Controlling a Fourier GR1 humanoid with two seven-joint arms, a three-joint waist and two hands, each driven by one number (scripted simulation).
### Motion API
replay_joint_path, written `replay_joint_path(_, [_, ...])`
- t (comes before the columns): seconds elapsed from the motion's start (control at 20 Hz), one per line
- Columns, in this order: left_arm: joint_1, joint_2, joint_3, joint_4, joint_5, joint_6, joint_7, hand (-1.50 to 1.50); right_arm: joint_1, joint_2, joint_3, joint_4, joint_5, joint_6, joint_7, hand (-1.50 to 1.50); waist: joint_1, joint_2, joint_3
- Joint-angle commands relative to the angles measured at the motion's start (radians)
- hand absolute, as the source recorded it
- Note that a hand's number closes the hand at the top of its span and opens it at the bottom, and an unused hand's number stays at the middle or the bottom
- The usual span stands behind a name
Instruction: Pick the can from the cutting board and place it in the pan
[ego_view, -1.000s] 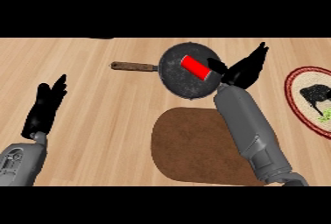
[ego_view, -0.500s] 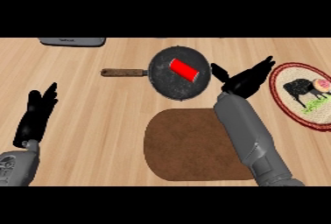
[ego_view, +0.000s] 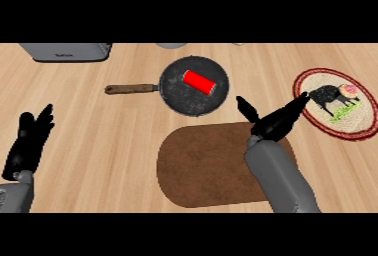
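A red can (ego_view: 198, 81) lies on its side inside the black pan (ego_view: 184, 102), whose wooden handle (ego_view: 130, 89) points left. Below the pan sits the brown cutting board (ego_view: 207, 170), with nothing on it. My right hand (ego_view: 275, 121) hovers over the board's upper right edge, fingers straight and spread, apart from the can and the pan. My left hand (ego_view: 28, 142) rests open at the left edge, fingers up.
An oval mat (ego_view: 322, 112) with a red rim and a black animal pictured on it lies at the right. A grey toaster (ego_view: 66, 50) stands at the back left. A grey object (ego_view: 171, 45) peeks in at the top.
My right hand has drawn back from the pan toward the board, leaving the can in the pan. The view has shifted, so the toaster now shows.
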Motion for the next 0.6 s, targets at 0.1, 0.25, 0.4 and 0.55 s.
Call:
replay_joint_path(0.1, [0.050, -0.002, 0.011, -0.021, 0.000, 0.010, -0.005, 0.00, 0.277, 0.003, 0.179, -0.238, 0.019, -0.064, 0.042, -1.50, -0.034, -0.006, -0.002])
replay_joint_path(0.25, [0.064, 0.016, 0.028, -0.039, 0.012, -0.004, -0.010, 0.00, 0.423, 0.003, 0.214, -0.400, 0.069, -0.034, 0.022, -1.50, -0.041, -0.002, -0.002])
replay_joint_path(0.4, [0.031, -0.003, 0.032, -0.005, 0.005, 0.020, -0.019, 0.00, 0.570, 0.003, 0.268, -0.540, 0.125, -0.007, 0.005, -1.50, -0.058, 0.003, -0.004])
replay_joint_path(0.55, [0.045, 0.009, 0.038, -0.042, 0.017, 0.006, 0.007, 0.00, 0.701, 0.003, 0.281, -0.697, 0.182, 0.031, 0.008, -1.50, -0.047, 0.006, -0.004])
